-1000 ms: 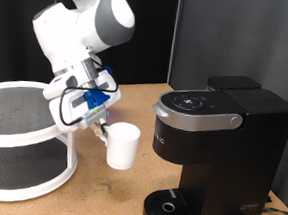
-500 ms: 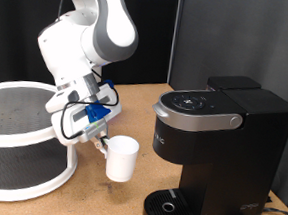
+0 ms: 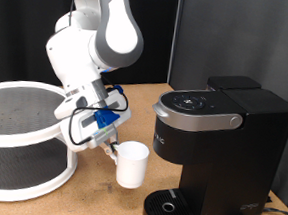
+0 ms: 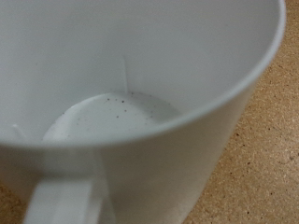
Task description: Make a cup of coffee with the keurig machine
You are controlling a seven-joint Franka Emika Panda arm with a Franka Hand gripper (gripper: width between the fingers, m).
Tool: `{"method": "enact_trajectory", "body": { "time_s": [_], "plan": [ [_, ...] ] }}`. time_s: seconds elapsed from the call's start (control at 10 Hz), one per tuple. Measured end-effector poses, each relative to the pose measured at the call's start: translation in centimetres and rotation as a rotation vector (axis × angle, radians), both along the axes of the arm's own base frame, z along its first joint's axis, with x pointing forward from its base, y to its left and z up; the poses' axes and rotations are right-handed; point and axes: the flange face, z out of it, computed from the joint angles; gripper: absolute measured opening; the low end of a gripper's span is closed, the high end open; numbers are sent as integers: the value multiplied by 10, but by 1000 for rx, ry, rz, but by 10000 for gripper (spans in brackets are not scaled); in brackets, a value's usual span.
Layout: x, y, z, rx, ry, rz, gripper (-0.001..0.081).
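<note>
Nearest the camera, at the lower centre of the exterior view, the round drip tray [image 3: 168, 205] is sitting bare at the foot of the machine [image 3: 216, 143]. Just left of it and slightly above, the gripper [image 3: 109, 145] is carrying the cup [image 3: 132, 164] by its left edge, fingers pinched narrow on that side. The cup is hanging upright or nearly so, mouth up, apparently clear of the table [image 3: 145, 94], and close beside the machine's front without touching it. In the wrist view the cup [image 4: 149, 93] is filling almost the whole picture. Its inside is looking empty apart from a few dark specks on the bottom, and a white bar is sticking out from the outer side below the rim, though whether that is a handle or a finger is unclear. The step in hand appears to be bringing the cup to the tray. That calls for keeping it level and low enough to slip under the machine's overhanging head, which is the main thing standing in the way. At the left edge of the frame a white round two-tier rack [image 3: 21, 138] is standing close behind the arm. The machine's lid is looking closed, and a dark curtain is hanging at the back.
</note>
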Motion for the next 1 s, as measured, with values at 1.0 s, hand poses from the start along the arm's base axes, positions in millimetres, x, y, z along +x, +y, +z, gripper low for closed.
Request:
{"method": "enact_trajectory", "body": {
  "time_s": [1.0],
  "plan": [
    [23, 48, -7, 8, -27, 52, 67]
  ]
}}
